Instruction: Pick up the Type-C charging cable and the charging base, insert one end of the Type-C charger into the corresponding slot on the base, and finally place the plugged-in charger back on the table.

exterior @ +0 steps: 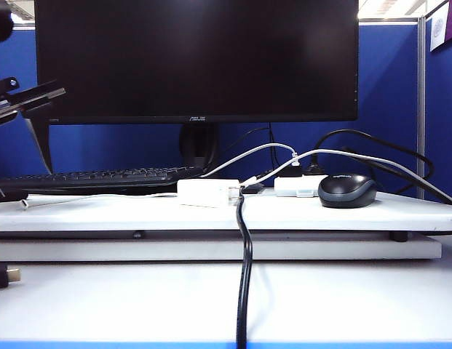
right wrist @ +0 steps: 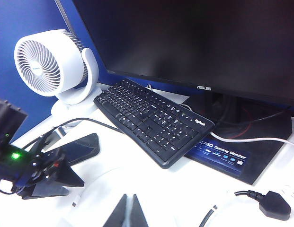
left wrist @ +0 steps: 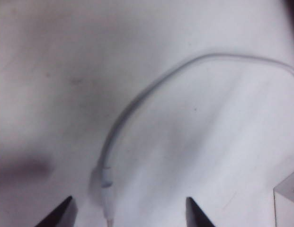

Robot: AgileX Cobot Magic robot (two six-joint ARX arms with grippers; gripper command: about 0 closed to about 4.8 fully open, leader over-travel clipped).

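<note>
- Exterior view: the desk [exterior: 102, 214] is a white board with a rounded front edge, raised on dark feet. The charging base [exterior: 207, 192] lies flat on it near the middle, in front of the monitor [exterior: 196, 58].
- A thick black cord [exterior: 244, 269] runs from the near edge up over the board to just beside the base's right end. A white box [exterior: 297, 186] carrying plugs sits further right, with a black mouse [exterior: 347, 190] just beside it. A black keyboard [exterior: 102, 177] lies behind the base to the left.
- Part of my left arm [exterior: 25, 98] shows at the left edge, above the board. Only my left tool can be made out here.
- Left wrist view: my left tool [left wrist: 128, 213] hangs over the white desk surface with its two dark fingertips [left wrist: 59, 215] spread wide and released, nothing between them gripped.
- The Type-C charging cable [left wrist: 137, 101] lies on the surface in a curve. Its connector end [left wrist: 106, 189] lies between my fingertips, closer to one of them. Whether a tip touches it I cannot tell.
- A white corner [left wrist: 286, 203] shows at the frame edge, well apart from the connector.
- Right wrist view: my right tool [right wrist: 127, 212] is clenched, tips pressed together, holding nothing, above the white desk.
- Beyond it lie the keyboard, the monitor stand and a white fan [right wrist: 57, 64]. A black plug [right wrist: 274, 204] lies nearby. My left arm appears at the side with a green light.
</note>
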